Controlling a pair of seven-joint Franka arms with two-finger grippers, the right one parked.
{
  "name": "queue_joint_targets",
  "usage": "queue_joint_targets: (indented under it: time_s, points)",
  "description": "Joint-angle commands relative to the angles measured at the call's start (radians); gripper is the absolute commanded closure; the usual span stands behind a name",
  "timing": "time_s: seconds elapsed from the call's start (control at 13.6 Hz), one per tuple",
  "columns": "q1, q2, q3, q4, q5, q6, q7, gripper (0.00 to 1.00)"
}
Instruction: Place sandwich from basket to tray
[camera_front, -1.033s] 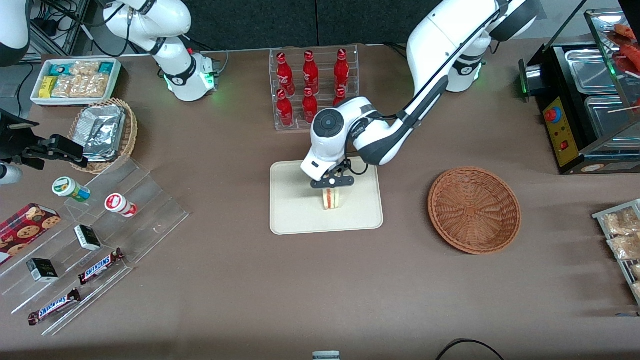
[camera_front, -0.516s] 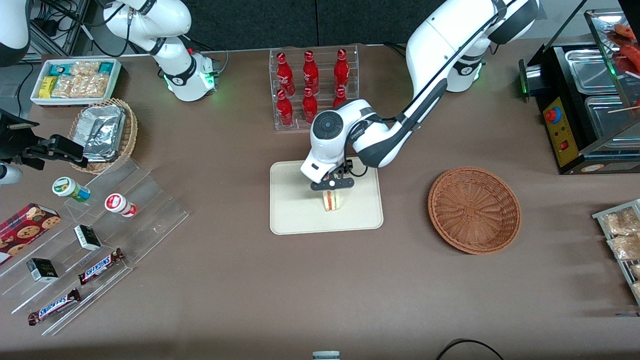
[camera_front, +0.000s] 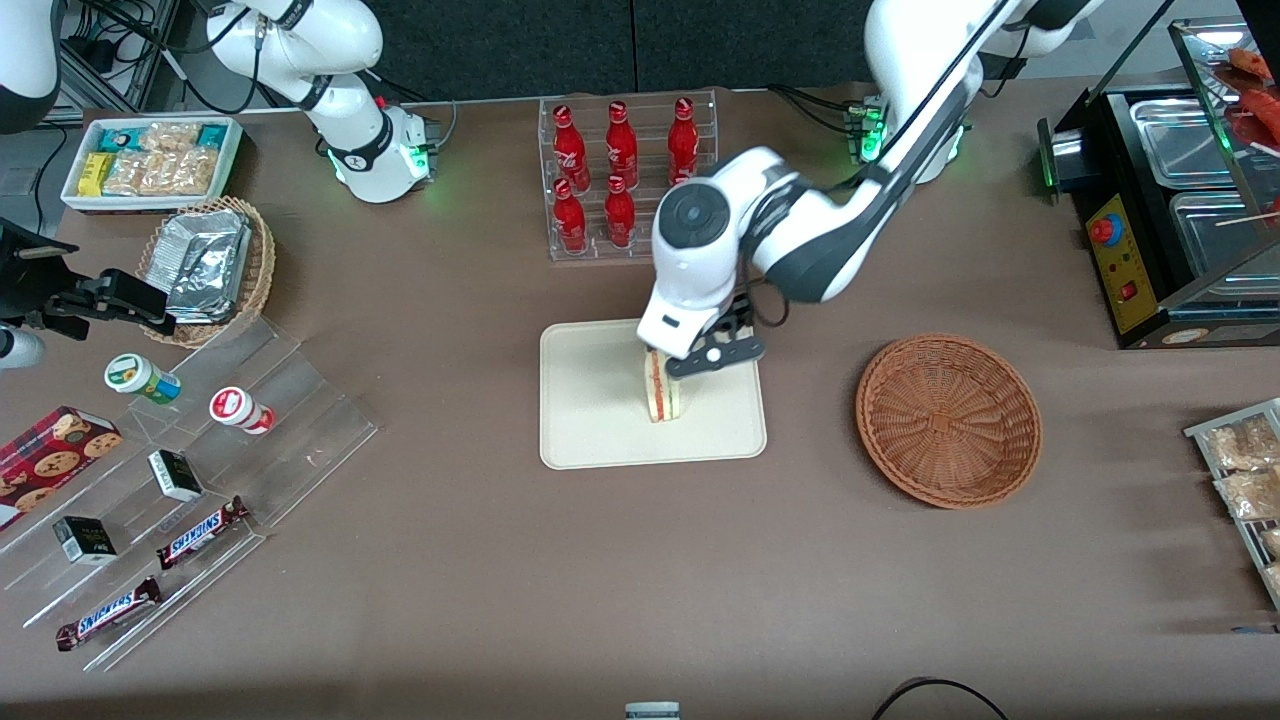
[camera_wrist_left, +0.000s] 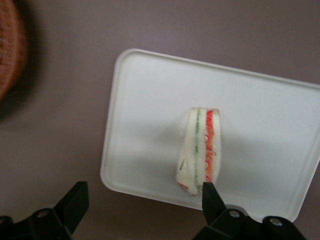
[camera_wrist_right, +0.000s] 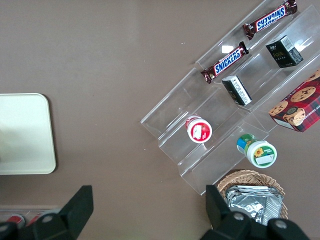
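— Item one, gripper (camera_wrist_left: 140, 210): state?
— Released, fingers spread wide, holding nothing; it hangs above the tray (camera_front: 590, 440).
— Item two, sandwich (camera_front: 661, 388): location and lie?
— On the tray, standing on edge, filling stripe up. Long axis runs from the front camera toward the bottle rack (camera_front: 622, 180).
— Item three, basket (camera_front: 948, 419)?
— Beside the tray, toward the working arm's end.

"SNICKERS" on 2 chocolate bars (camera_wrist_right: 227, 61)
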Motion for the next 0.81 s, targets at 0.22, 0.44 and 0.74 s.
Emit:
queue_joint_targets:
  time_s: [0.22, 0.44, 0.74]
  points:
    - [0.138, -0.138, 0.011, 0.022, -0.096, -0.176, 0.166, 0.00]
    - [0.207, -0.144, 0.010, 0.098, -0.102, -0.321, 0.272, 0.00]
    - [0.314, -0.164, 0.011, 0.198, -0.146, -0.467, 0.452, 0.00]
